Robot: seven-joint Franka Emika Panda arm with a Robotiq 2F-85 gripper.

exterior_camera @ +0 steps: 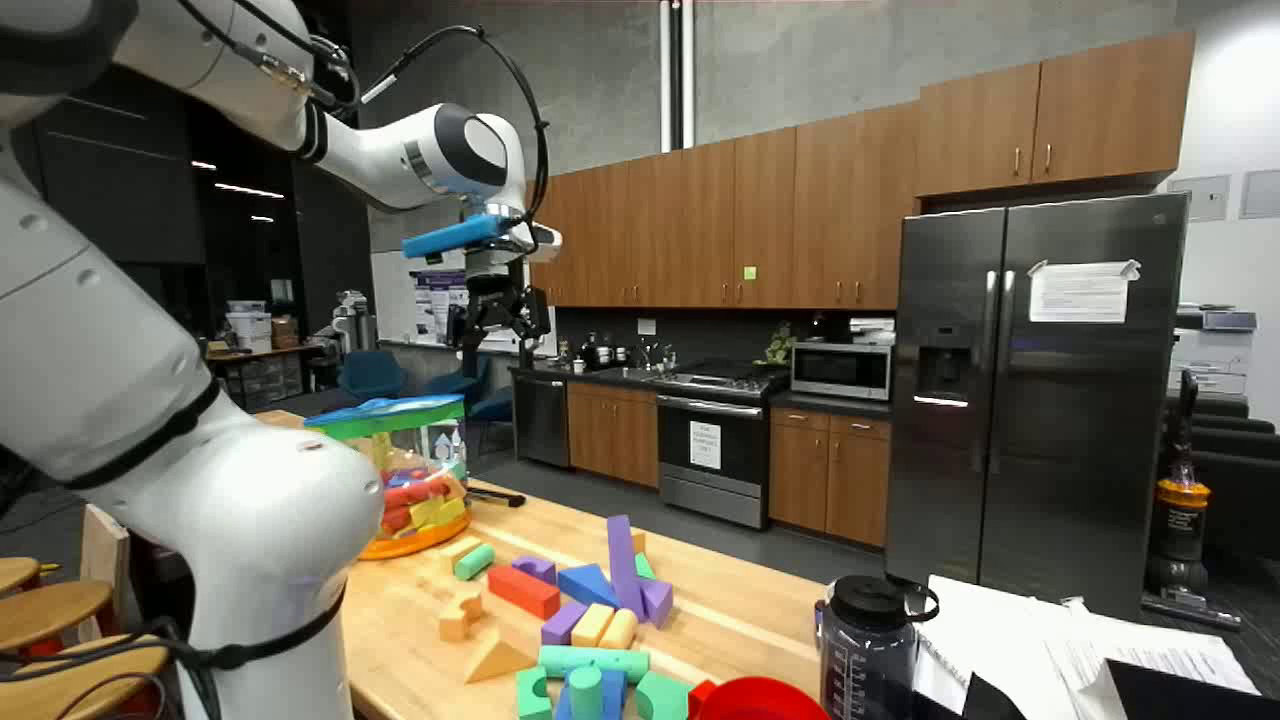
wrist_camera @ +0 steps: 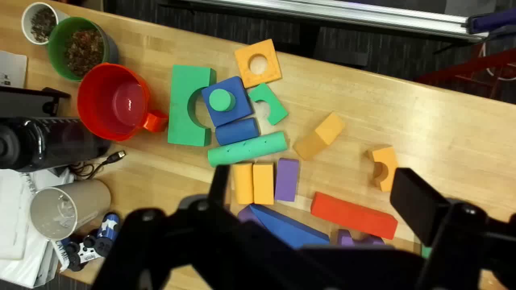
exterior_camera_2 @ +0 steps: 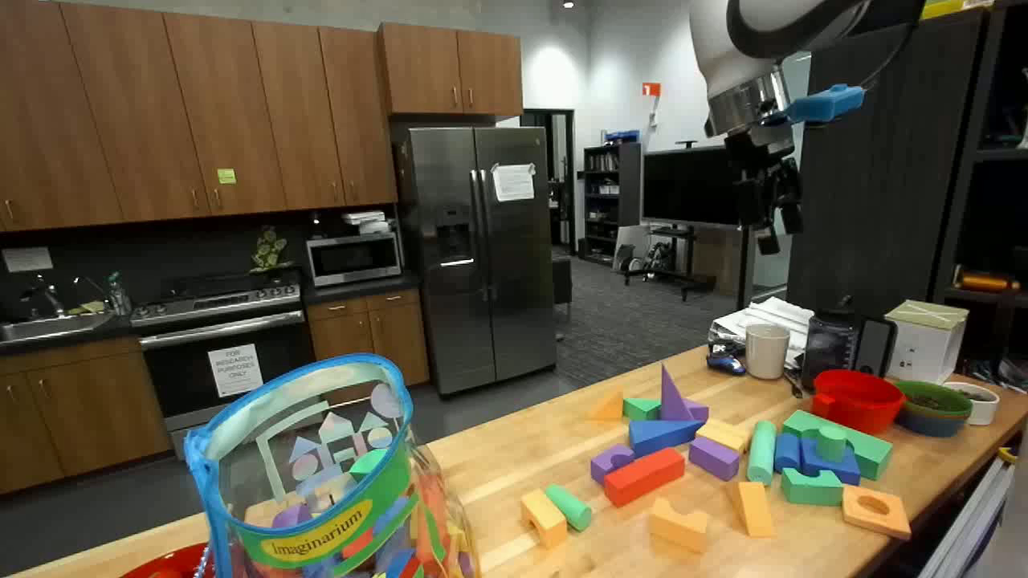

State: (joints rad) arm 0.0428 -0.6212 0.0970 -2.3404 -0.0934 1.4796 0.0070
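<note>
My gripper (exterior_camera: 498,340) is open and empty, high above the wooden table in both exterior views (exterior_camera_2: 771,213). In the wrist view its two black fingers stand wide apart (wrist_camera: 317,192), with loose toy blocks on the table below. Between the fingers I see a red block (wrist_camera: 354,215), a purple block (wrist_camera: 287,179) and a yellow block (wrist_camera: 263,184). A blue triangular block (wrist_camera: 292,226) is partly hidden by the gripper. Farther off lie a long green cylinder (wrist_camera: 248,148), a green arch (wrist_camera: 187,104), an orange square with a hole (wrist_camera: 264,64), and a blue block (wrist_camera: 231,110) bearing a short green cylinder (wrist_camera: 222,100).
A clear zip bag of blocks (exterior_camera_2: 321,526) stands at one end of the table (exterior_camera_2: 498,433). A red cup (exterior_camera_2: 858,401), green bowl (exterior_camera_2: 932,408), beige mug (exterior_camera_2: 767,352) and dark water bottle (exterior_camera: 868,650) stand at the opposite end, beside papers (exterior_camera: 1060,640).
</note>
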